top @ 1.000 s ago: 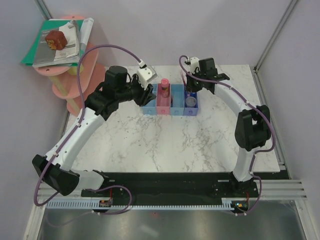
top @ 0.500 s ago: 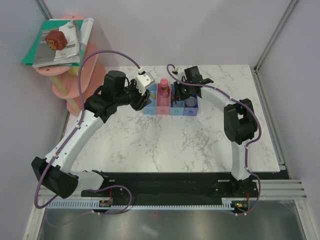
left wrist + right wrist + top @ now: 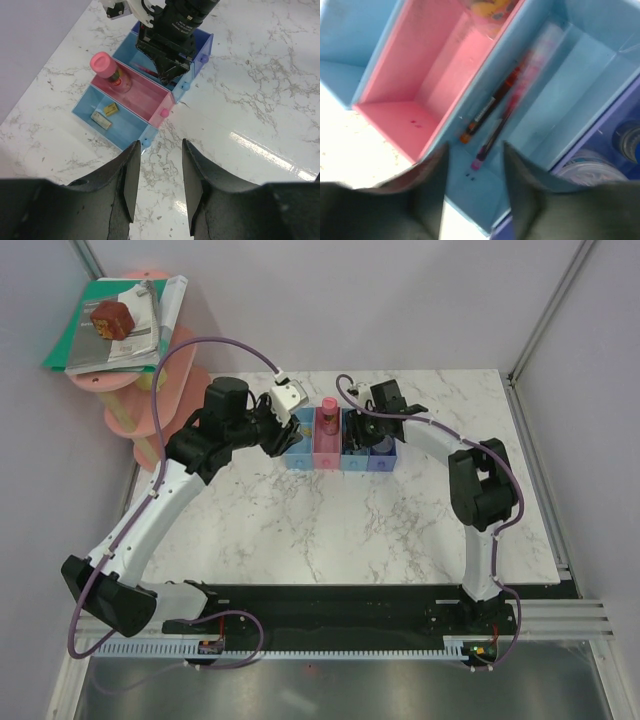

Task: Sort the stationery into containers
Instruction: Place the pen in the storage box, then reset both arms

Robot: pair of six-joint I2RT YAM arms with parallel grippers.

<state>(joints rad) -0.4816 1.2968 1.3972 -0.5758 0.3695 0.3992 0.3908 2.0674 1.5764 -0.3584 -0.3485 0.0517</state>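
Right gripper is now hanging low over the third, light blue tray, having swung left from the darker blue end tray in the last second. Its fingers are standing apart, gripping nothing. The red pen is lying in that tray directly beneath. Left gripper is hovering near the row of trays, likewise apart and empty. The pink-capped tube is leaning in the pink tray and the tan blocks are resting in the left tray. Judgement: sorting is nearing completion.

Tube in second tray; pens in third tray.
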